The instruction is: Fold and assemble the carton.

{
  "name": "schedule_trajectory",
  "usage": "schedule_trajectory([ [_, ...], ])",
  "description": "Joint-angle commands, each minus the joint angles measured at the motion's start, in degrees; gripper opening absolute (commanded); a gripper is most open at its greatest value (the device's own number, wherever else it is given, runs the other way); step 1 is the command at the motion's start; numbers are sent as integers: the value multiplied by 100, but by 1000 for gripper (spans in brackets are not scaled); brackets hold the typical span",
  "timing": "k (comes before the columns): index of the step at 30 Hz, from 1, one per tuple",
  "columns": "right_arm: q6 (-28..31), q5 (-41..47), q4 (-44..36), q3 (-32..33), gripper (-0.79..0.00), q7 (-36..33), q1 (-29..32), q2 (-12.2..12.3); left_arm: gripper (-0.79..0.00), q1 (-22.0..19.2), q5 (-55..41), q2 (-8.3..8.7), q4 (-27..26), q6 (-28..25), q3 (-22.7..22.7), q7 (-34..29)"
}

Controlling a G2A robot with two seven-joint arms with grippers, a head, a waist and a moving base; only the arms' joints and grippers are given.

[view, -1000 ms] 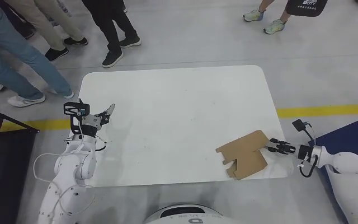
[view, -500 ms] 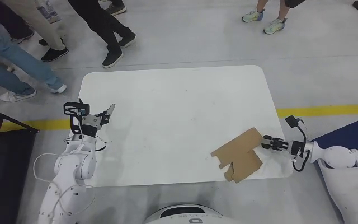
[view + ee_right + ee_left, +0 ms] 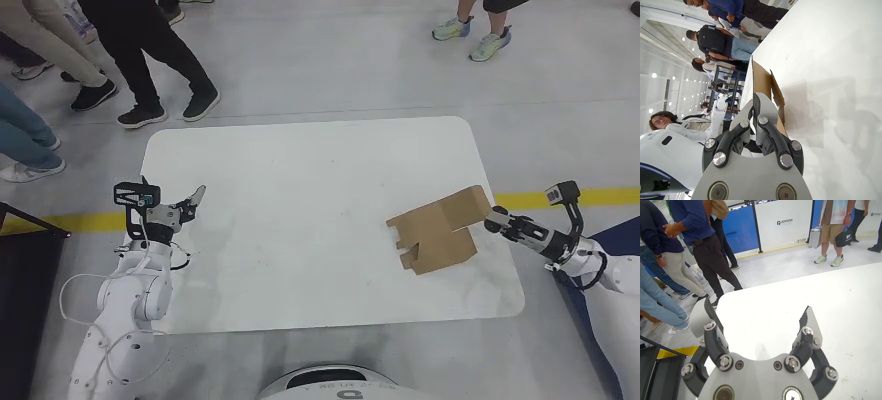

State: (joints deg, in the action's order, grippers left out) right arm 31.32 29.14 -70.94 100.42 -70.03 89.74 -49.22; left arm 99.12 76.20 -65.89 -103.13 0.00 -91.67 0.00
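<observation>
Right gripper [image 3: 754, 99] is clamped on the carton [image 3: 437, 232] edge, and the pads hide the pinched bit. It's flat brown corrugated cardboard with notched flaps, gripped side up off the white table [image 3: 300, 250], around 3 o'clock. Left gripper [image 3: 757, 313] hangs spread wide, holding nothing, at 9 o'clock.

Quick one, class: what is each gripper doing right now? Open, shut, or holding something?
Left gripper: open, holding nothing.
Right gripper: shut on the edge of the carton.
</observation>
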Motion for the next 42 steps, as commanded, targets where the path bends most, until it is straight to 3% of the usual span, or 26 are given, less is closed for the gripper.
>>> schedule_trajectory([
  [1, -3, 0, 2, -1, -785, 1, -1, 0, 0, 0, 0, 0, 0, 0, 0, 0],
  [7, -55, 85, -31, -52, -785, 61, 2, -15, 0, 0, 0, 0, 0, 0, 0, 0],
  [14, 93, 2223, -434, -439, -785, 191, -270, -230, 0, 0, 0, 0, 0, 0, 0, 0],
  [22, 410, 3422, -833, -527, -785, 697, -312, -403, 0, 0, 0, 0, 0, 0, 0, 0],
  [36, 280, 3605, -1053, -714, -785, 963, -311, -476, 0, -3, 4, -1, -4, -18, 12, 3],
  [42, 295, 3502, -1461, -1352, -785, 1048, -391, -627, 0, -444, 647, -30, -37, -857, 888, 182],
])
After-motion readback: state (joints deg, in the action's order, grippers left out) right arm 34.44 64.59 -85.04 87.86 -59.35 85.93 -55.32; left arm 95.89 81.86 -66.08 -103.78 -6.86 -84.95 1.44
